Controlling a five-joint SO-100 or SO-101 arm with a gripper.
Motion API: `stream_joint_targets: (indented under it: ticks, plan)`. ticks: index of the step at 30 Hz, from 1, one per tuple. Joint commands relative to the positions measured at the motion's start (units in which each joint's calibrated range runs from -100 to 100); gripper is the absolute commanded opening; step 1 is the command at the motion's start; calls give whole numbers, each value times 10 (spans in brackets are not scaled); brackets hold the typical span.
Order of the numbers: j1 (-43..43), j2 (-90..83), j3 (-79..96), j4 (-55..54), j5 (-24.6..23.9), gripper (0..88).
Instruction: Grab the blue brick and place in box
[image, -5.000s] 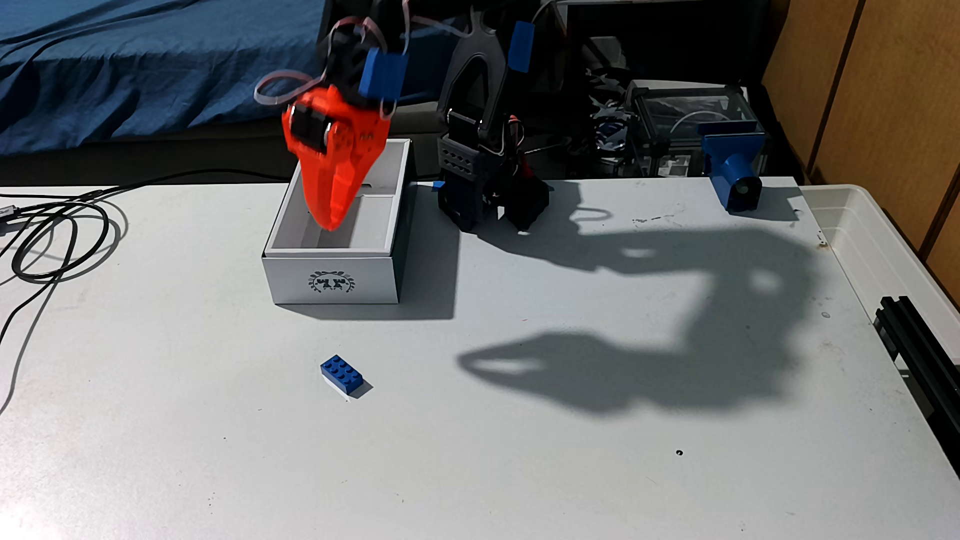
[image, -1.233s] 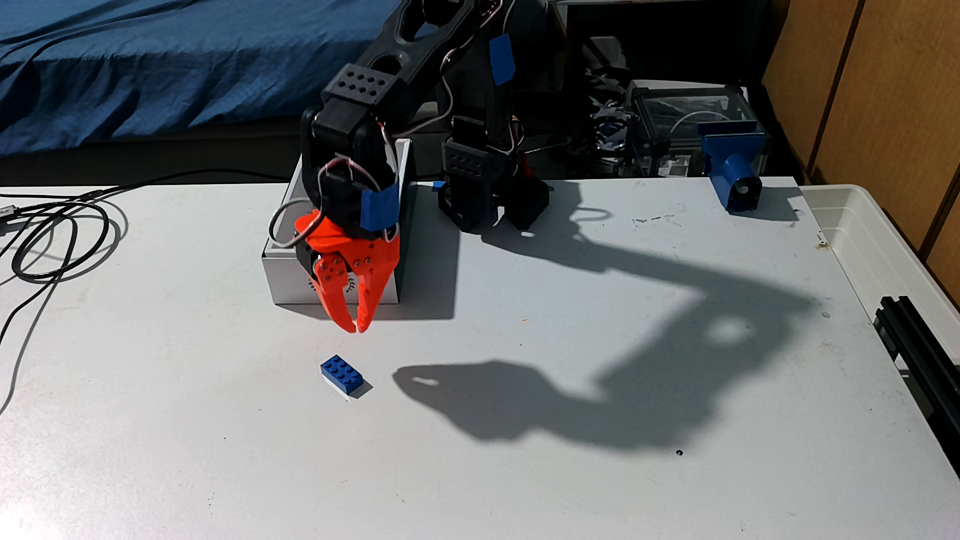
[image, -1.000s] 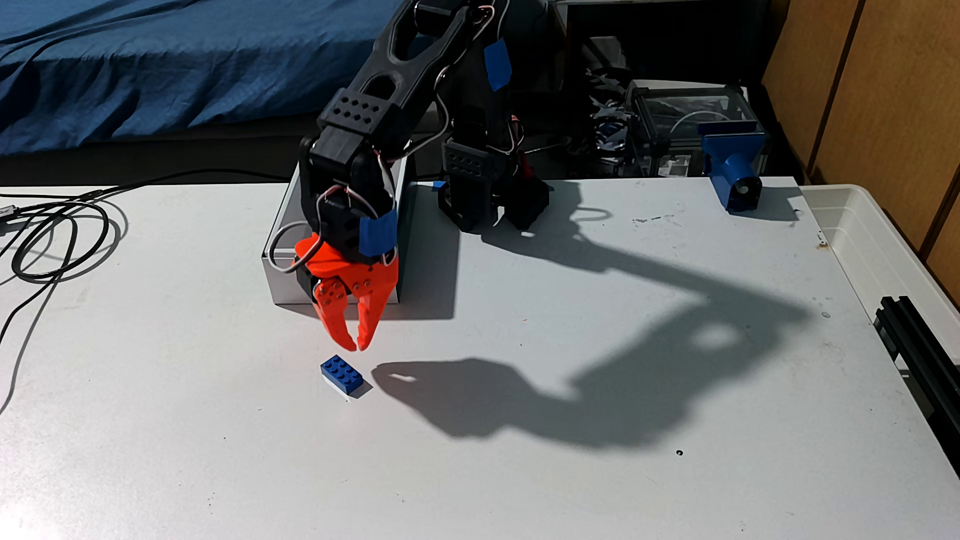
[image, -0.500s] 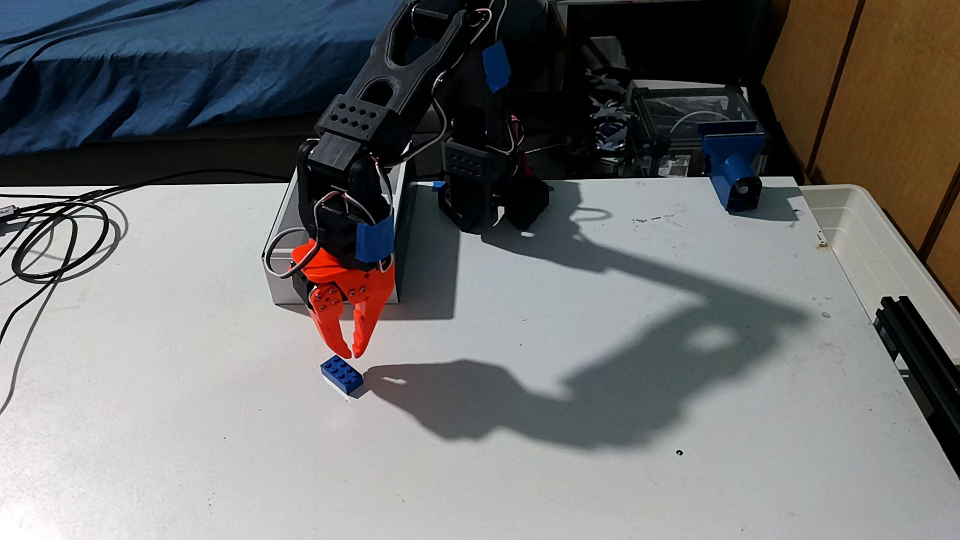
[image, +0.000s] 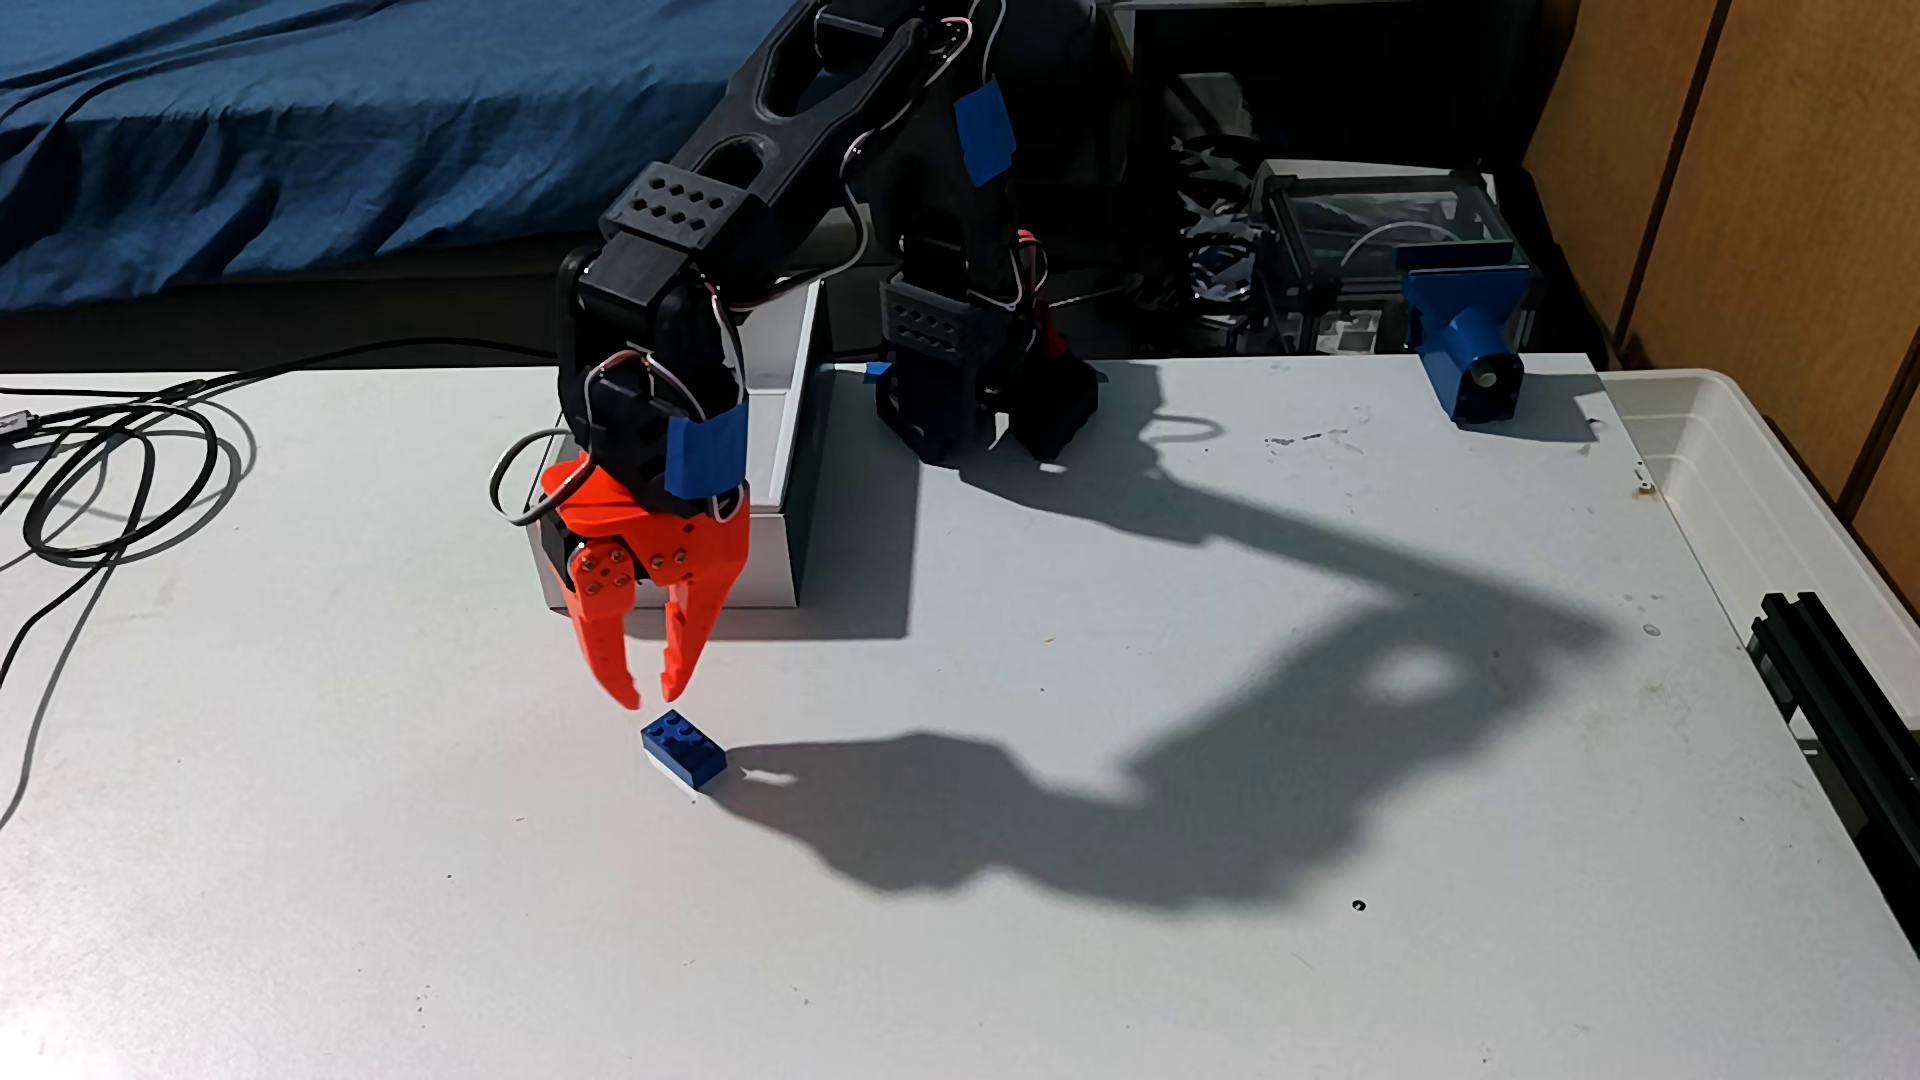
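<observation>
Now my orange gripper (image: 651, 697) hangs slightly open, empty, just above and left of the brick (image: 684, 750). Dark blue, studs up, it lies flat on the white table (image: 1039, 976), nearer than the box (image: 774, 550).

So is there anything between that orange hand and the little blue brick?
No. In the fixed view the hand, open, hangs just above and left of the brick, with bare white table between them.
</observation>
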Motion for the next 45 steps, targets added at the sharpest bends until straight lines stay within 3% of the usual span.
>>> stream_joint_targets:
  ticks: [1,9,27,45]
  plan:
    - [6,-6,-23,4,2,90]
    - [10,2,-23,-3,3,91]
    - [8,2,-20,40,3,259]
    - [-45,46,-25,67,-18,259]
